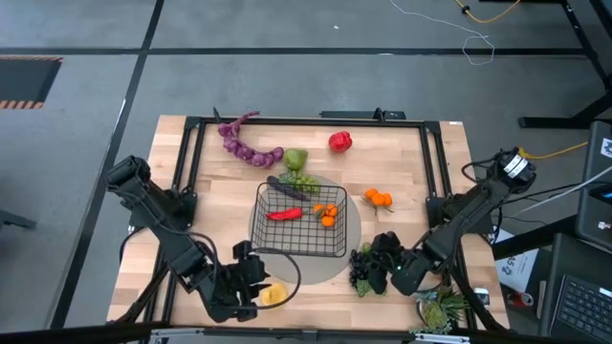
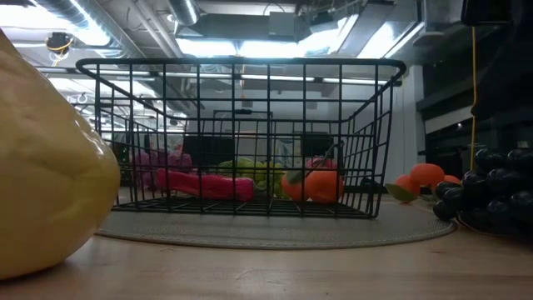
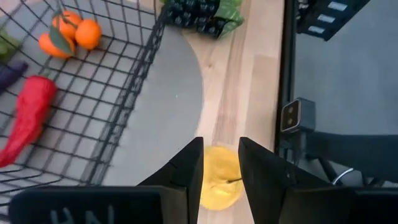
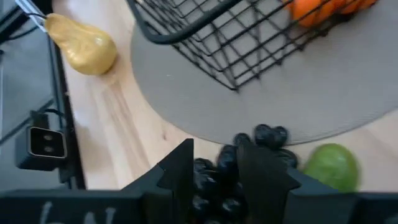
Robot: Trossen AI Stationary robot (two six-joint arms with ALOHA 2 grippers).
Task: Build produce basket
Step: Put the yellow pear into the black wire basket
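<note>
Black wire basket sits upright on the round grey mat, near the middle of the wooden table. Contents: one red chili lying flat on the grid floor, and small oranges with a leaf toward the basket's right side. A dark purple vegetable lies across the far rim, beside a green leafy item.

Outside the basket: green pear and purple string of beads at the far left, red pepper at the far centre, a second cluster of oranges off the mat to the right.

Left gripper is raised at the near edge, left of the mat. Its fingers stand a little apart, above a yellow pear-shaped fruit that rests on the table; the pads do not touch it.

Right gripper is down at the near right edge of the mat, over the dark grapes. Its fingers are narrowly parted with grapes below them. A green rounded piece lies just beside the grapes. Spiky green plant stands at the near right corner.
</note>
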